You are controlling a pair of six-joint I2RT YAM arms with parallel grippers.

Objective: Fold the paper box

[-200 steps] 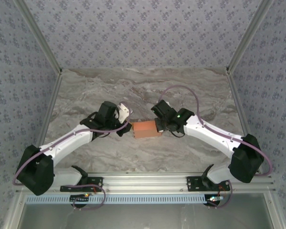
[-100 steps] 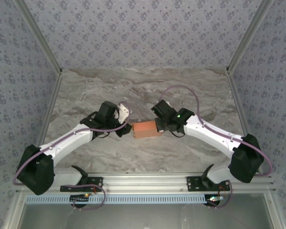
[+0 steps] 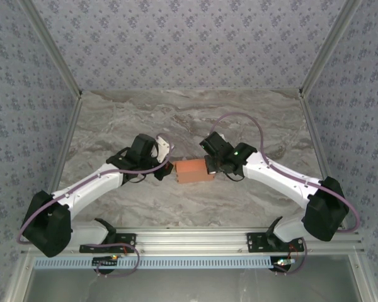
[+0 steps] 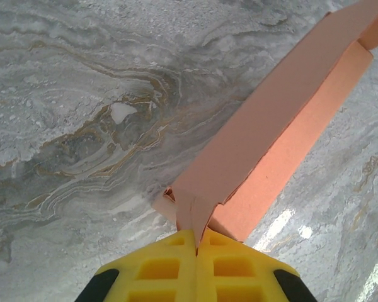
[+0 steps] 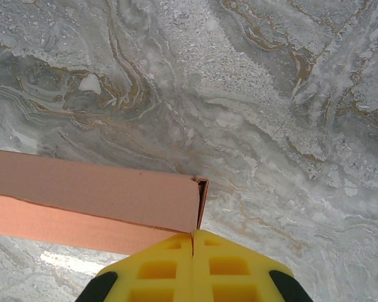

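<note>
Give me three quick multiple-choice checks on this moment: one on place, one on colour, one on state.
1. Where does the box lie?
A) in the far left corner
B) mid-table, between the left tool and the right tool
C) on the near rail

2. What colour is the box?
A) white
B) green
C) salmon-orange

3. How is the left tool?
A) shut on a box flap
B) wide open
C) lifted clear of the box

Key:
1 B: the top view shows it between the two arms' ends.
2 C: every view shows that colour.
3 A: its yellow fingers meet around a flap.
</note>
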